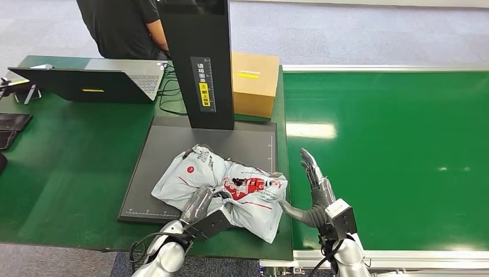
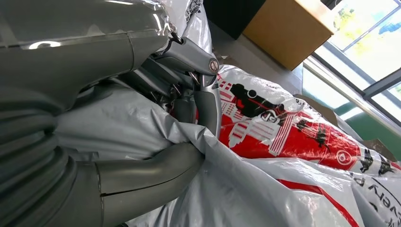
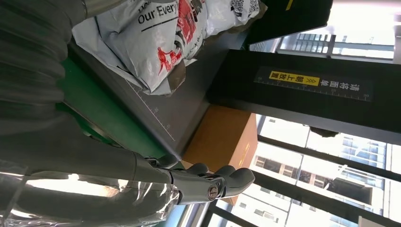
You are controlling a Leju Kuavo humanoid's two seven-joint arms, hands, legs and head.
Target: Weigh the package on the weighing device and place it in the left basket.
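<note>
A soft grey plastic mail bag [image 1: 228,187] with red and black pictures lies on the dark flat weighing plate [image 1: 167,147]. The near right end of the bag hangs over the plate's edge onto the green table [image 1: 69,173]. The bag is crumpled and puffy.

The left hand [image 1: 199,203] sits on the near side of the bag. In the left wrist view its thumb [image 2: 156,168] and its darker fingers [image 2: 208,101] close on a fold of the grey plastic, so it pinches the bag.

The right hand [image 1: 314,184] stands just to the right of the bag, over the edge of the green belt [image 1: 392,144]. Its fingers point away, straight and apart, and hold nothing. Its thumb reaches left toward the bag's corner.

A tall black post [image 1: 202,63] with a yellow sticker rises from the far edge of the plate. A brown cardboard box [image 1: 254,83] stands just behind and to the right of the post. An open laptop [image 1: 92,81] sits on the far left of the table. A person in a black shirt [image 1: 121,26] sits behind it. Dark flat things [image 1: 11,128] lie at the left edge of the table.
</note>
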